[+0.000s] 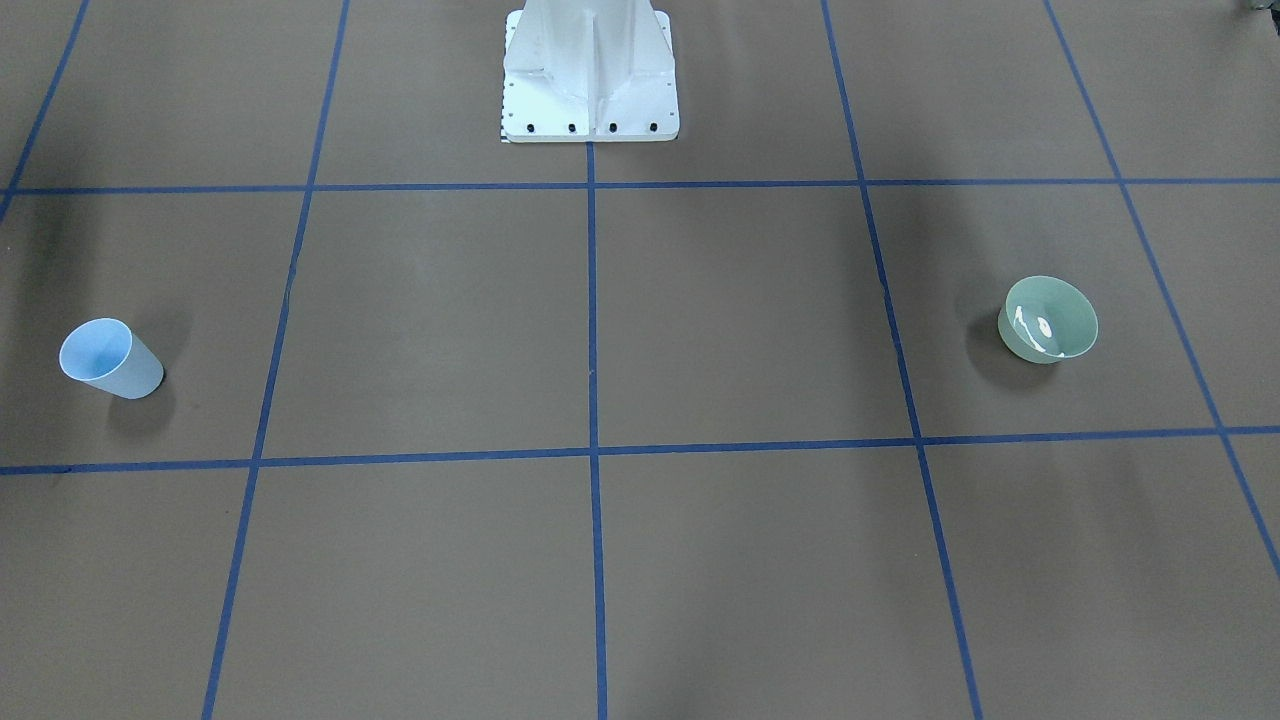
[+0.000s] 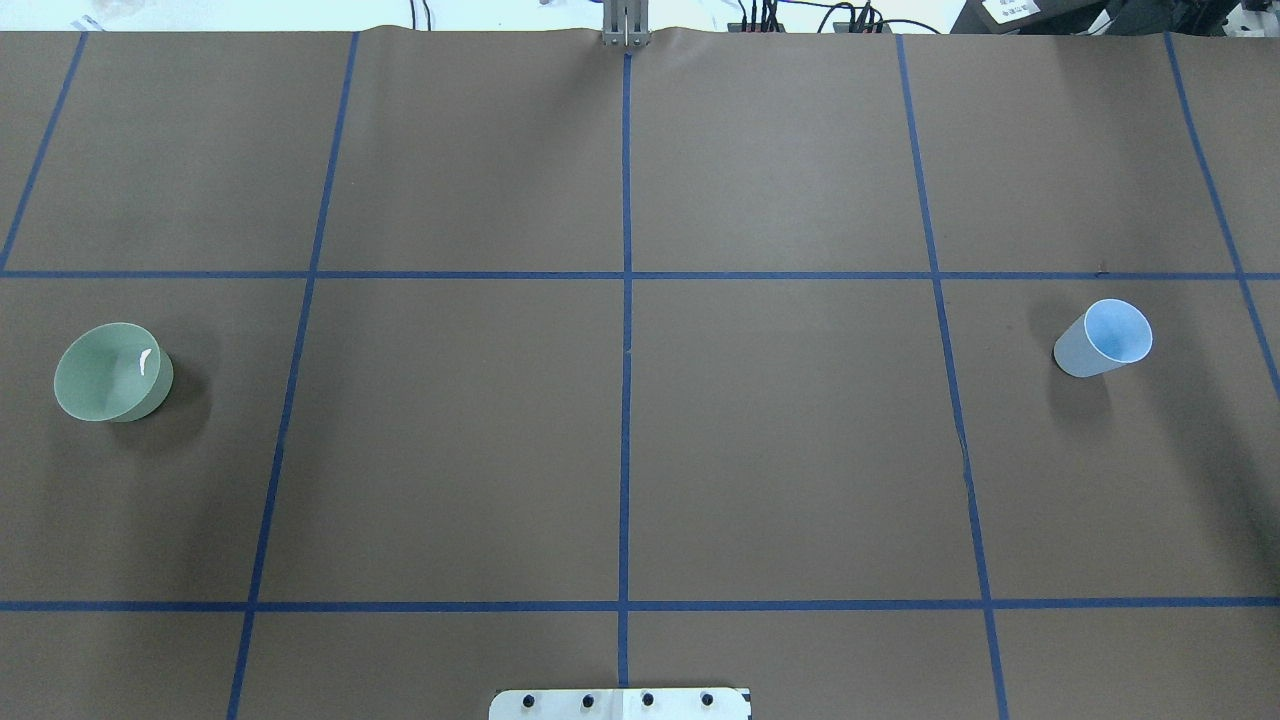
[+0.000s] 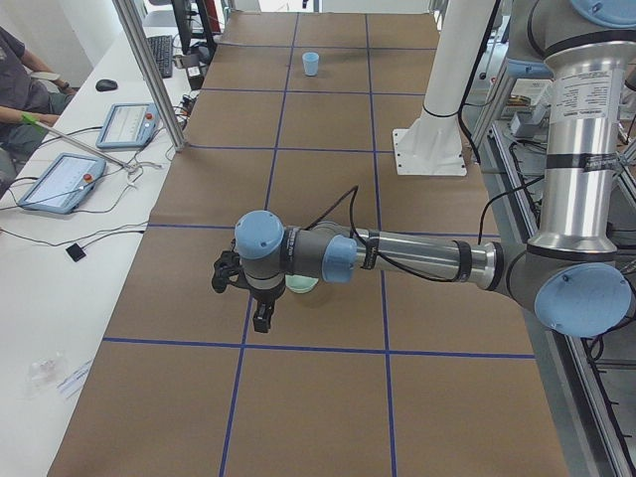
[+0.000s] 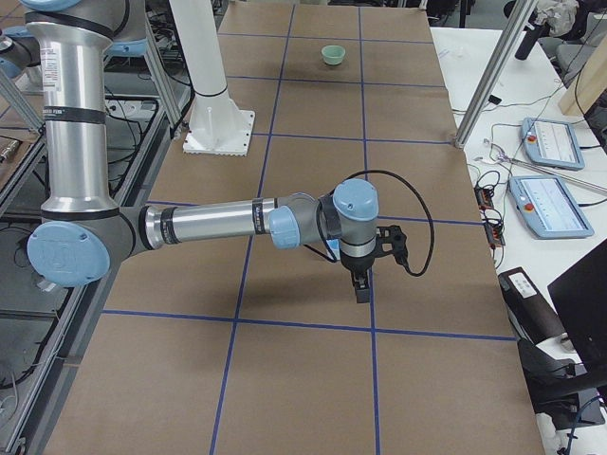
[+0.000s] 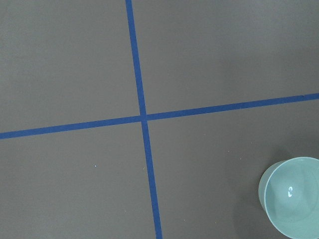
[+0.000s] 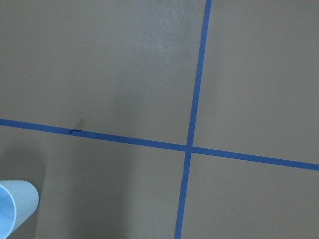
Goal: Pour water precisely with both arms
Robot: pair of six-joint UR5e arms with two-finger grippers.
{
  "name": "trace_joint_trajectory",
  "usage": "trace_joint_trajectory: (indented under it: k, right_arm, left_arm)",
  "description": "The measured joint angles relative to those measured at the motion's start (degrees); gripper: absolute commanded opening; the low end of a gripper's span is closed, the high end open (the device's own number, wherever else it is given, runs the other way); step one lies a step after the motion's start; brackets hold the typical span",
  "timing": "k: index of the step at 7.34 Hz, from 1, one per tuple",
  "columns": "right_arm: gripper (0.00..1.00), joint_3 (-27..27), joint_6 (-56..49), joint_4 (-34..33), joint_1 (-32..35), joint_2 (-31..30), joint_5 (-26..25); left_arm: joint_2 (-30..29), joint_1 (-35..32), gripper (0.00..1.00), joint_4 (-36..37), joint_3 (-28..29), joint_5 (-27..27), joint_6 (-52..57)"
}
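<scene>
A pale green bowl (image 1: 1048,320) stands upright on the brown table, at the left of the overhead view (image 2: 110,372) and in the left wrist view's lower right corner (image 5: 294,199). A light-blue cup (image 1: 110,358) stands upright at the right of the overhead view (image 2: 1105,338) and at the right wrist view's lower left edge (image 6: 12,209). My left gripper (image 3: 243,298) hangs above the table beside the bowl (image 3: 301,285). My right gripper (image 4: 361,284) hangs high over the cup's area. Both show only in side views, so I cannot tell whether they are open or shut.
The white pedestal base (image 1: 590,75) stands at the table's robot-side middle. Blue tape lines (image 2: 626,350) split the table into squares. A side bench with tablets (image 3: 60,179), a seated person (image 3: 15,79) and an aluminium post (image 3: 149,70) border the operators' edge.
</scene>
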Motion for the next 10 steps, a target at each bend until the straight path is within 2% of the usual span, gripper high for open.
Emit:
trace_joint_trajectory:
  k: [4,10]
  right_arm:
    - [1.0,0.38,0.05,0.08,0.0,-2.38,0.99]
    - [1.0,1.26,0.05,0.1,-0.03,-2.57,1.5]
  left_arm:
    - [0.71,-0.08,1.0,0.14,-0.85,0.15,-1.48]
    - [0.15,-0.03,1.0,0.26,-0.85,0.24,-1.53]
